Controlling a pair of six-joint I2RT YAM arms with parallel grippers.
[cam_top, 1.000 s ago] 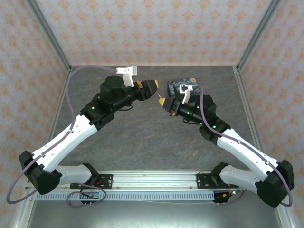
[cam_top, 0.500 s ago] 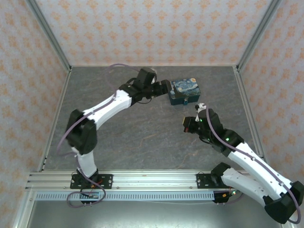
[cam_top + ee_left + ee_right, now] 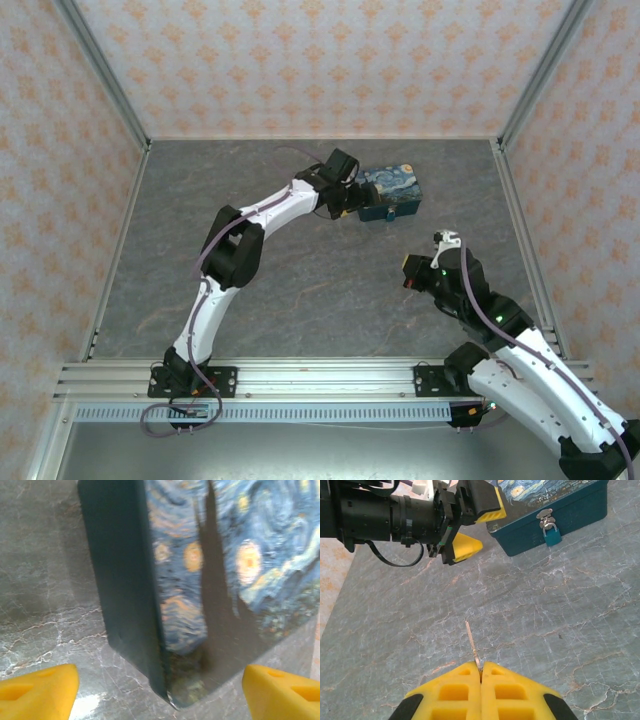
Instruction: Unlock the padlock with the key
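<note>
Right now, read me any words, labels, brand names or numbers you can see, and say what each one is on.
None can be read.
The box lid has only a swirly painted print, no lettering.
The padlock and the key show no marking; any stamp on them is too small to tell.

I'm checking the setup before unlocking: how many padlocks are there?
1. The padlock hangs from the latch on the box's near wall in the right wrist view. Its other walls are hidden, so another could be there.
</note>
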